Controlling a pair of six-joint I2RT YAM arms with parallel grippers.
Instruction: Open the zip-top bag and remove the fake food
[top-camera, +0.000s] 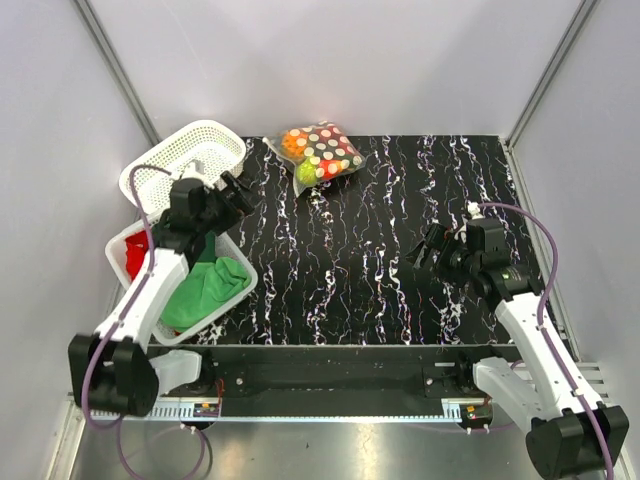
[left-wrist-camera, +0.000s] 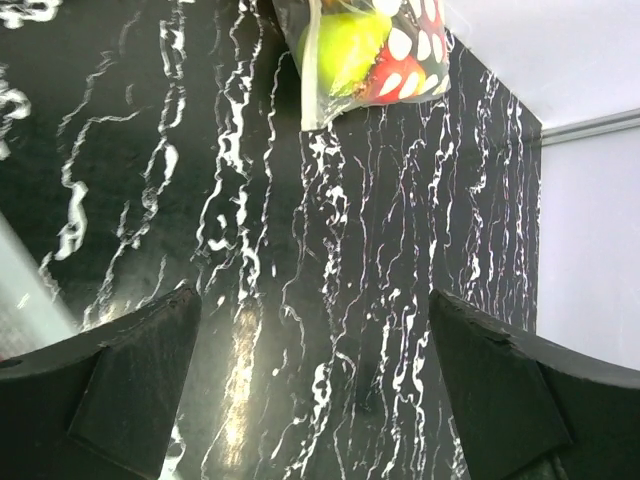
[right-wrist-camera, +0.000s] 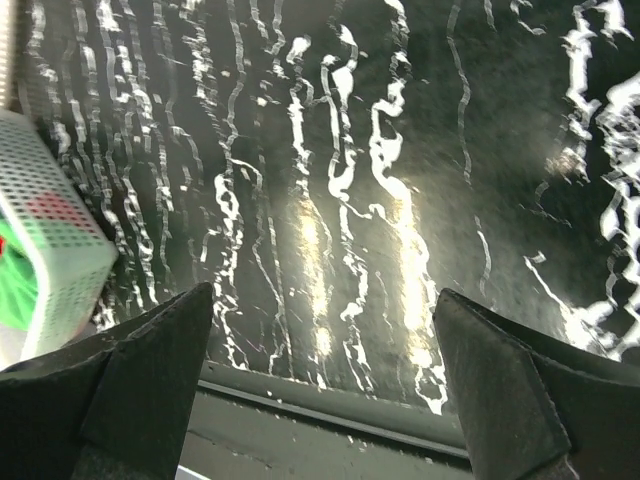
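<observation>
The clear floppy plastic zip-top bag printed with white polka dots (top-camera: 322, 153) lies flat at the far edge of the black white-veined marble-pattern table (top-camera: 380, 230), a little left of centre; inside it sits the small plastic fake food: a yellow-green pear (top-camera: 307, 173) at the near corner, a red piece (left-wrist-camera: 385, 82) beside it, and an orange bumpy piece (top-camera: 295, 140) at the far corner; the left gripper (top-camera: 237, 190) hangs over the table's left side, near the bag but apart from it, its jaws spread wide with nothing between them; just beside it stand a white perforated plastic basket (top-camera: 205, 135) and, nearer, a second white basket (top-camera: 243, 283) holding a crumpled green cloth (top-camera: 205, 285) and a red cloth (top-camera: 130, 258); the right gripper (top-camera: 424, 256) hovers over the table's right side, well apart from the bag, its jaws likewise wide and empty.
</observation>
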